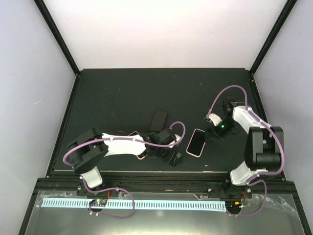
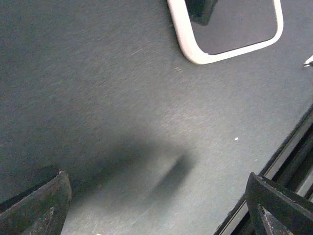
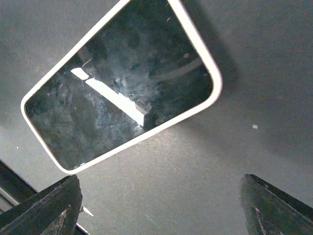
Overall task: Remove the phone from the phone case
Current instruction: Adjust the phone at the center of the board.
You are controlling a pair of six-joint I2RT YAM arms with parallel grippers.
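Around the rig stand pale walls (image 1: 161,29), braced by black corner struts (image 1: 58,36) and closing in a dark matte tabletop (image 1: 122,93). Two white arms reach onto it: the left arm (image 1: 122,143) stretches low across the middle, and the right arm (image 1: 254,132) is folded at the right side. Between their tips the phone (image 3: 122,83) lies flat, screen up, seated in its white phone case (image 2: 182,29). A dark rectangle (image 1: 158,120), phone or case I cannot tell, lies apart, farther back. The left claw (image 2: 156,176) and right claw (image 3: 159,178) both gape wide above the bare surface, holding nothing.
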